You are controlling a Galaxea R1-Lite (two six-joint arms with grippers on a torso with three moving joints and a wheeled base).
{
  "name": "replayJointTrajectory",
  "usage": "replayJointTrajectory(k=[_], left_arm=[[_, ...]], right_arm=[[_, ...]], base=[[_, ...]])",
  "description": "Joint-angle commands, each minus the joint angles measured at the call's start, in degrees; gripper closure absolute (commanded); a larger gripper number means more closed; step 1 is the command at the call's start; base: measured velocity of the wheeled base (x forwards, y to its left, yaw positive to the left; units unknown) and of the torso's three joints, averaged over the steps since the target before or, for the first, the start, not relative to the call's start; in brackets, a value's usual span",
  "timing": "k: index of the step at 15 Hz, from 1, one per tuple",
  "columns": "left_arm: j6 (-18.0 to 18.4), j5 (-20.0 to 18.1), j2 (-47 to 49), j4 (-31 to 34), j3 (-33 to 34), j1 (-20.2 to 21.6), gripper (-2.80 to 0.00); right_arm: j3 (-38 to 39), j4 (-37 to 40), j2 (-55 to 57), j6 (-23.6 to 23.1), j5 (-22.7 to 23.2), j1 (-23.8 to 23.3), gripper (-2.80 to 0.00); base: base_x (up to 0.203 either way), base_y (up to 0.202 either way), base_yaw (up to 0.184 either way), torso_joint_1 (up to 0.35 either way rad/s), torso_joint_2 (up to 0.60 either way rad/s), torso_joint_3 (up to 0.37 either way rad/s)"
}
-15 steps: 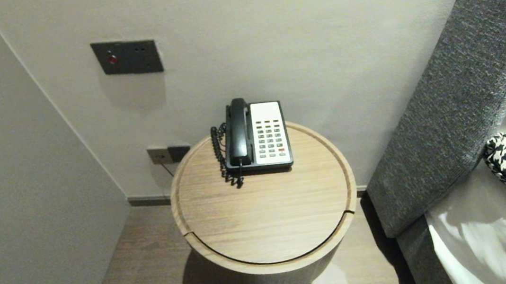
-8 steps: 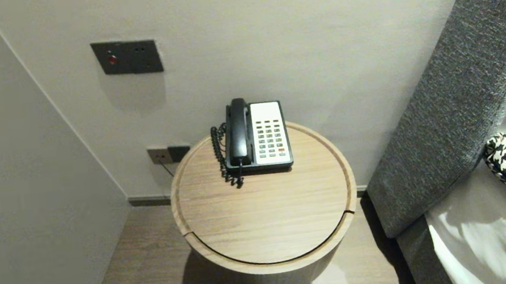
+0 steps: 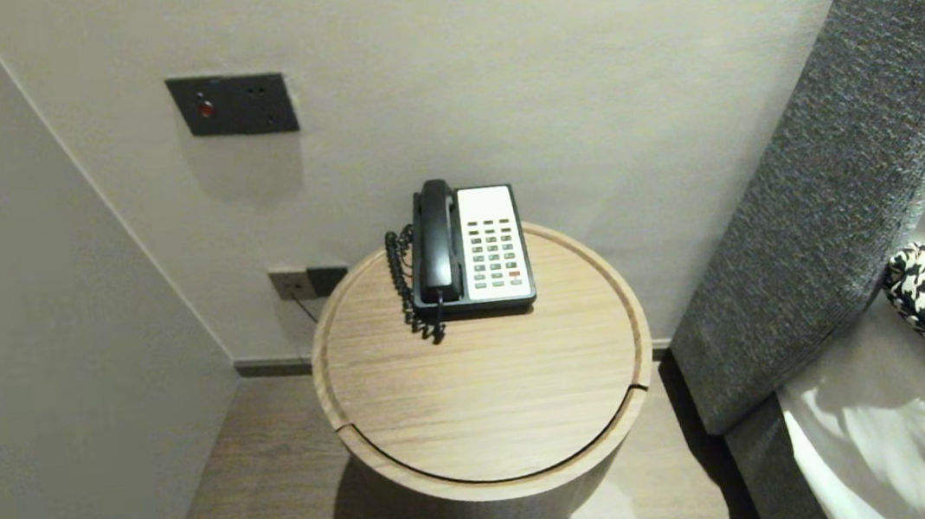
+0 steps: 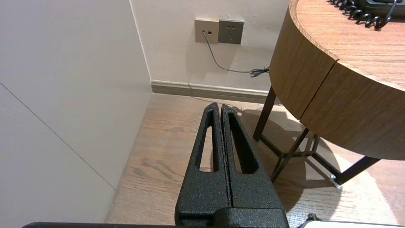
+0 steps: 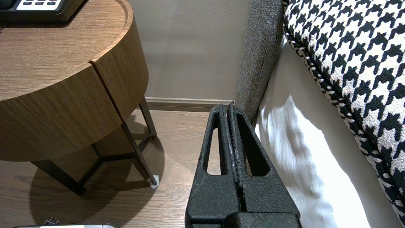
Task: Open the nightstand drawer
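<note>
Where the telephone (image 3: pixel 470 248) sits: on the far part of the round wooden table (image 3: pixel 488 405), close to the wall (image 3: pixel 579 63).
Long axis: runs from the table's middle toward the wall, with one short end facing the robot and the keypad (image 3: pixel 495 251) on the right half.
Handset (image 3: pixel 436 241): cradled on the telephone's left half, parallel to that axis, with the coiled cord (image 3: pixel 405 288) trailing off its left.
Left gripper (image 4: pixel 219 106): fingers pressed together, empty, low over the floor (image 4: pixel 164 152) by the table's left flank. The telephone is higher up, to its right, well apart.
Right gripper (image 5: pixel 228 107): fingers pressed together, empty, low between table and bed (image 5: pixel 284 142). The telephone is higher up, to its left. Only a corner shows in the right wrist view, so the gap is hard to judge.
</note>
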Motion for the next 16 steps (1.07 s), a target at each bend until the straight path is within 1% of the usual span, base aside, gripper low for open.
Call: replayJointTrajectory(k=[1, 16], left_arm=[[0.00, 0.08, -0.09, -0.03, 0.01, 0.02, 0.00], [-0.06, 0.09, -0.09, 0.06, 0.01, 0.02, 0.00]], right_arm=[[2.29, -0.07, 0.07, -0.01, 0.00, 0.01, 0.00], [2.29, -0.07, -0.01, -0.01, 0.00, 0.01, 0.00]], base=[[0.000, 0.000, 0.000, 0.000, 0.00, 0.000], [0.000, 0.000, 0.000, 0.000, 0.00, 0.000]])
